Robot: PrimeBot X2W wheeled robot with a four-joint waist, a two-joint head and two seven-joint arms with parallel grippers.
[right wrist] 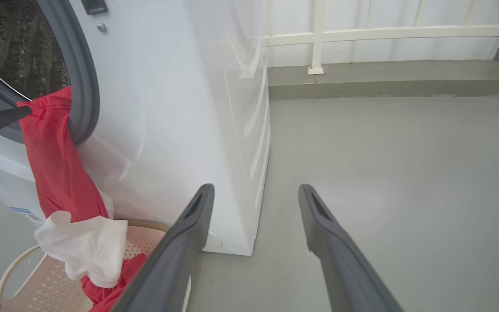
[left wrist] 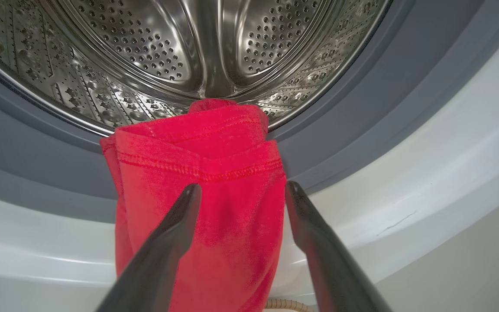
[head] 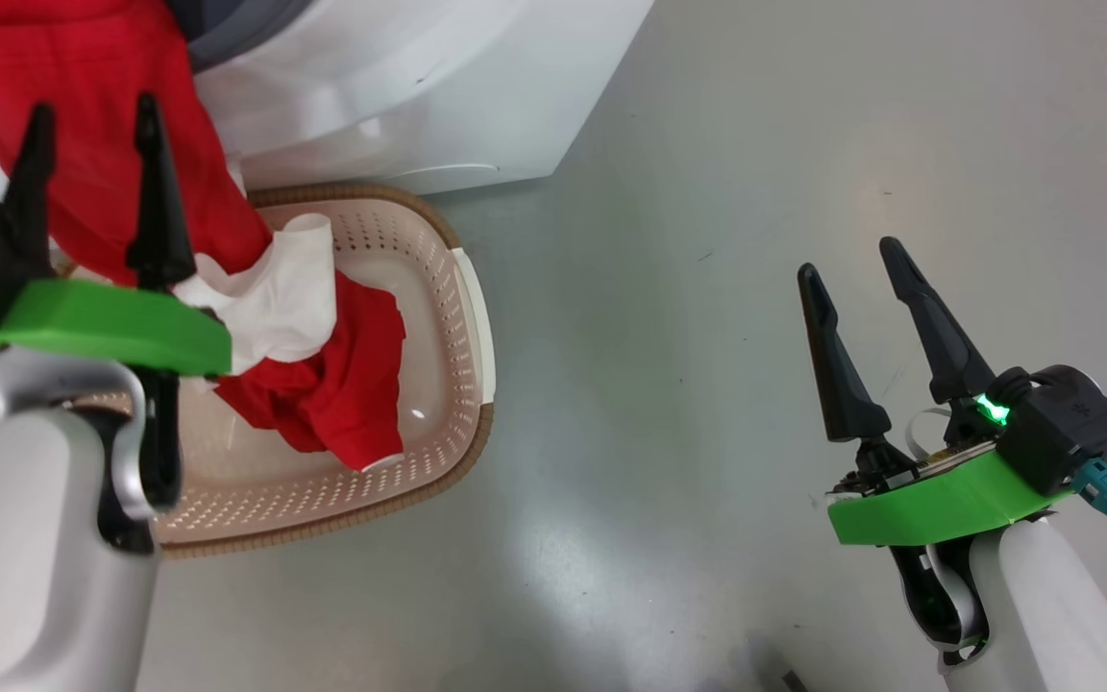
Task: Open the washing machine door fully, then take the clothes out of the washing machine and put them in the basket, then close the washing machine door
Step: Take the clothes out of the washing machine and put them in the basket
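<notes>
The clothes (head: 102, 67) hang as one red length from the lip of the drum (left wrist: 145, 47), at the upper left of the head view, down into the basket (head: 455, 404) on the floor below. The white panel and the lower folds already lie inside it.

The left tool (head: 92, 106) is spread wide with a finger on either side of the top hem and has hold of nothing. To my eye it should close on the thick seamed fold lying over the grey rubber ring (left wrist: 37, 143). It should then lift that fold off the lip before carrying it down, so the cloth doesn't drag or catch.

The right tool (head: 849, 259) is also wide open and empty, over bare floor (head: 707, 404) at the lower right, well apart from the washing machine (head: 400, 86). A pale railing (right wrist: 362, 31) stands behind. The basket sits tight against the machine's front, so a careless pull could tip cloth over its rim.
</notes>
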